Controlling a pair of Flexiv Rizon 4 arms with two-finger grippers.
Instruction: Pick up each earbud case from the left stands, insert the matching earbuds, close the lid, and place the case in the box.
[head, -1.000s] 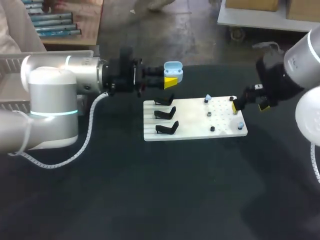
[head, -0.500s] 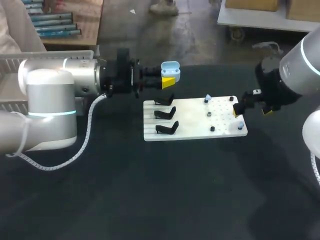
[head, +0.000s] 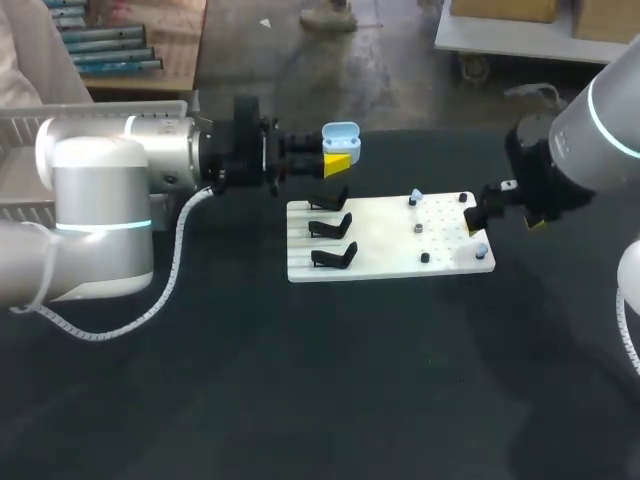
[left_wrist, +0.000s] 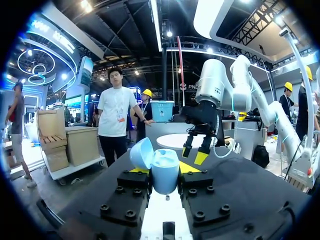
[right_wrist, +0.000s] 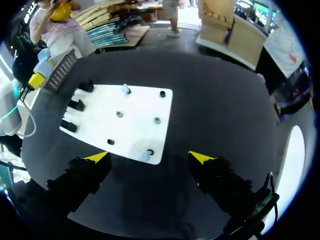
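The left gripper (left_wrist: 163, 169) is clamped on a pale blue earbud case (head: 343, 133). It holds the case in the air just past the far left corner of the white board (head: 380, 245). In the left wrist view the lid stands open, tipped to one side. Whether any earbud sits inside cannot be told.

On the left of the board are three black stands (head: 331, 226), and none of them carries a case. Picking up therefore looks done for the case in hand, and no other case shows on the table.

Two small blue earbuds are on the right part of the board. One (head: 415, 198) is at its far edge and the other (head: 481, 248) is at its near right corner. The other pegs there look dark and bare.

The right gripper (right_wrist: 150, 157) hangs over that near right corner with its fingers spread wide and nothing between them. The corner earbud lies just below the gap.

Judged from this, inserting the earbuds has yet to be done or is only half done. Closing the lid and putting the case away are left. A pale crate (head: 25, 125) at the far left, partly behind the left arm, may be the box, but its inside is out of sight.
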